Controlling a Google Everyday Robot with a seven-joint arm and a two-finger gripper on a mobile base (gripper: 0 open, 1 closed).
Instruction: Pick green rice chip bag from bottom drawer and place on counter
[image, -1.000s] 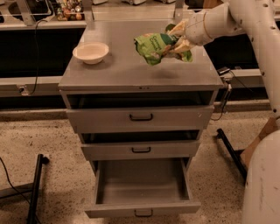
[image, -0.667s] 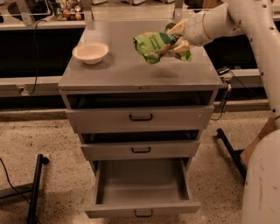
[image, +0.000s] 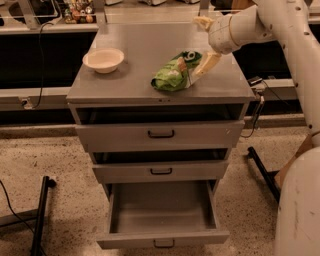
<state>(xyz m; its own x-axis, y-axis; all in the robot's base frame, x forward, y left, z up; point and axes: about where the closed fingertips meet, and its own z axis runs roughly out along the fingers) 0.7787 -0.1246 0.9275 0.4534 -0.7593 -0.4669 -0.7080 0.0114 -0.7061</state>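
Observation:
The green rice chip bag (image: 174, 74) lies on the counter (image: 150, 40), right of the middle and near the front edge. My gripper (image: 204, 44) hovers just right of the bag, open and empty. Its lower finger (image: 208, 63) is at the bag's right end and its upper finger (image: 202, 22) is farther back. The bottom drawer (image: 162, 240) is pulled out and looks empty inside.
A white bowl (image: 103, 59) stands on the counter's left side. The two upper drawers (image: 160, 135) are slightly out. A black stand leg (image: 40, 215) is on the floor at the left. My white arm and base (image: 300, 190) fill the right side.
The bag was held in my partly closed gripper above the counter. Now it lies on the counter and my gripper has opened and let it go.

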